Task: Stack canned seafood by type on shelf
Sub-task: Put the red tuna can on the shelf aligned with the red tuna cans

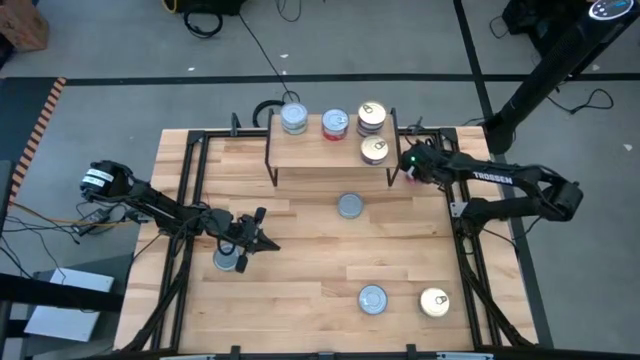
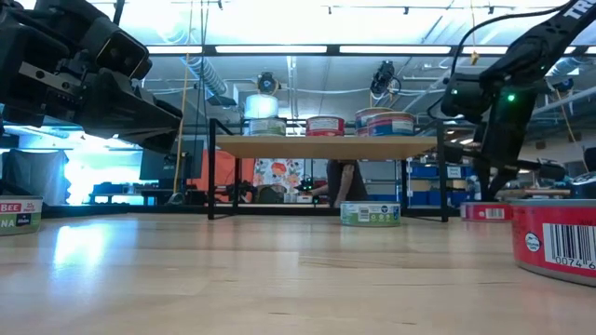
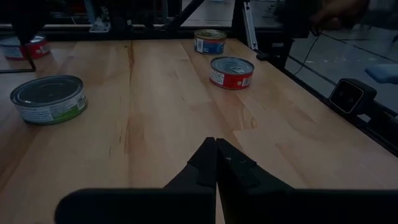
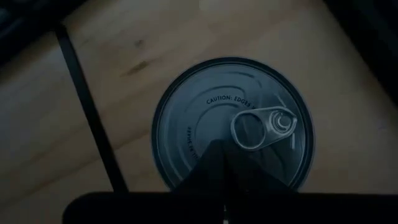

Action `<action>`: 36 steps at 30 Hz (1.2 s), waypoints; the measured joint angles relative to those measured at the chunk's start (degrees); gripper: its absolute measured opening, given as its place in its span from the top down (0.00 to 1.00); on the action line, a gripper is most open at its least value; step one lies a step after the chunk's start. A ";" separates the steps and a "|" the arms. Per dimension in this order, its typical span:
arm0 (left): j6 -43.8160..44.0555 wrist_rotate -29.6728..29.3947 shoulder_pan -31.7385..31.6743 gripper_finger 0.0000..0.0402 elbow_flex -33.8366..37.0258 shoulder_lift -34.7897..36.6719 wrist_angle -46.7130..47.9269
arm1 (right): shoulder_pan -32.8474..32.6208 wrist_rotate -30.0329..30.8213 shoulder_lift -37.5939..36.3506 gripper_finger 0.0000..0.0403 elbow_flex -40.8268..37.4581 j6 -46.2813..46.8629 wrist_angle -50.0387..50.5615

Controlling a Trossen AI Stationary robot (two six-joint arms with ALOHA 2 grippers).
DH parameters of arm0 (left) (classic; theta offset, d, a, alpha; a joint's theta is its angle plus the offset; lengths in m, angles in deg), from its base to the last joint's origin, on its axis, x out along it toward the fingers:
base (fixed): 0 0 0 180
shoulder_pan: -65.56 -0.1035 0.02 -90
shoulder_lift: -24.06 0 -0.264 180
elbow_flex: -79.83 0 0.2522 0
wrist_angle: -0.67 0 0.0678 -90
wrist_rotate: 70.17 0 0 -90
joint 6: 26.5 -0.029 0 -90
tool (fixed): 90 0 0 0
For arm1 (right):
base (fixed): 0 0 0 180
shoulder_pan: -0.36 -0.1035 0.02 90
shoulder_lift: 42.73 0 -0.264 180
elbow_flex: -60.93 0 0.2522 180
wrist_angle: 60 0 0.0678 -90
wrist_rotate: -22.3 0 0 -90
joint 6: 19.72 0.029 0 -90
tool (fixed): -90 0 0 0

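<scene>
Right now I have the left pincer (image 1: 262, 240) closed and empty near the counter's (image 1: 300, 270) left edge, just beside a tin (image 1: 228, 260). The right pincer (image 1: 412, 168), closed too, hangs over a red tin (image 4: 233, 124) by the shelf (image 1: 330, 150), which carries five tins (image 1: 335, 123) at the counter's far edge.

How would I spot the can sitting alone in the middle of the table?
Find the raised shelf at the tabletop's far edge. Just in front of it, on the bare wood, lies a lone silver-topped can. The other loose cans sit near the table's edges; this one has a green and white side label.
</scene>
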 joint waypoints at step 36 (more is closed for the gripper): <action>0.00 -0.02 -0.01 0.99 0.04 0.00 0.09 | -3.88 -16.01 -6.68 1.00 1.87 -11.10 22.66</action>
